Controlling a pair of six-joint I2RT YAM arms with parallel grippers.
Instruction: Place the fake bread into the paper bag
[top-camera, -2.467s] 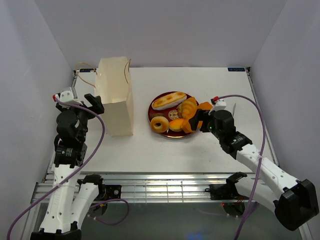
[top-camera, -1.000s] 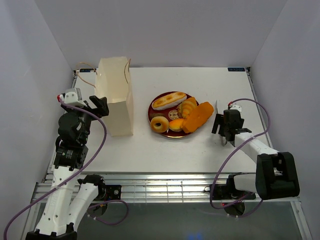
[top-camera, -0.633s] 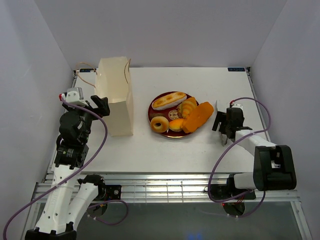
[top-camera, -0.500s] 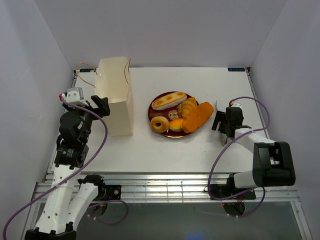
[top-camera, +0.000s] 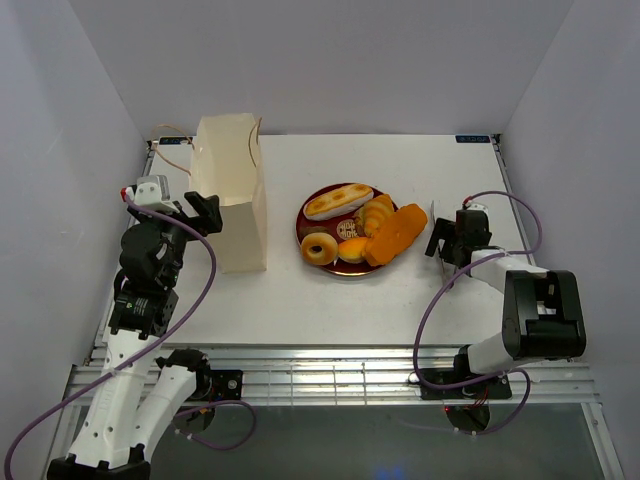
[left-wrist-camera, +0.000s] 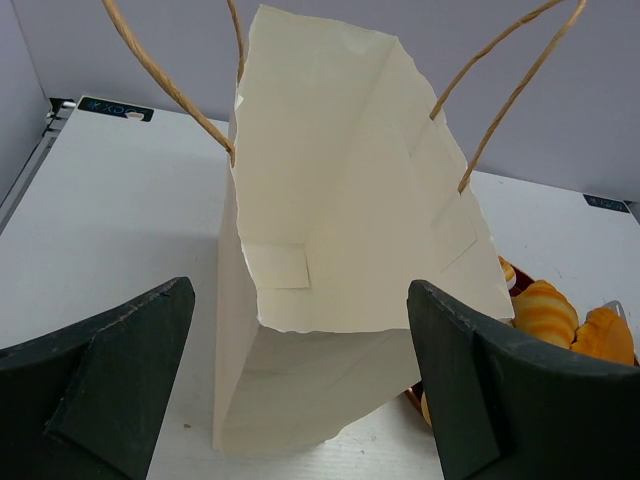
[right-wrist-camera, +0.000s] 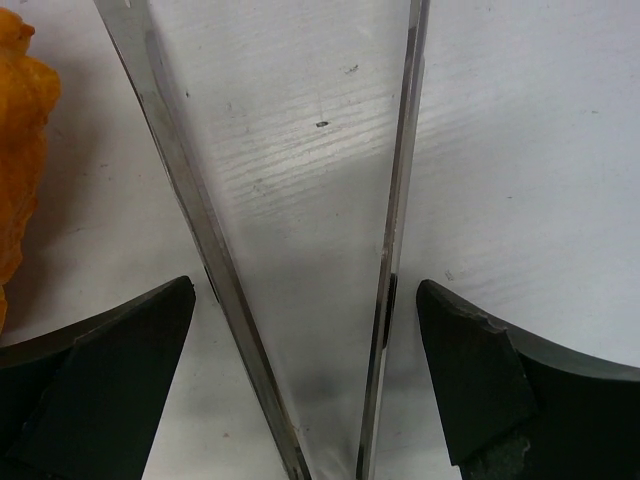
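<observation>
The fake bread lies on a dark red plate (top-camera: 303, 229): a long cream-striped roll (top-camera: 338, 200), a croissant (top-camera: 376, 214), a ring doughnut (top-camera: 319, 248), an oval bun (top-camera: 352, 250) and a flat orange slab (top-camera: 396, 233) over the plate's right rim. The paper bag (top-camera: 232, 200) stands upright left of the plate, mouth open. My left gripper (top-camera: 195, 208) is open beside the bag's left side; its wrist view looks into the bag (left-wrist-camera: 340, 230). My right gripper (top-camera: 450, 240) is open, low over the table right of the plate. It straddles the silver tongs (right-wrist-camera: 185, 200) without touching them.
The slab's edge (right-wrist-camera: 20, 150) shows at the left of the right wrist view. The bag's string handles (left-wrist-camera: 170, 85) stick up. White walls close in the table at the back and on both sides.
My right gripper has left the plate and moved right and down to the tongs. The slab stays on the plate's rim. My left gripper has shifted slightly toward the bag.
</observation>
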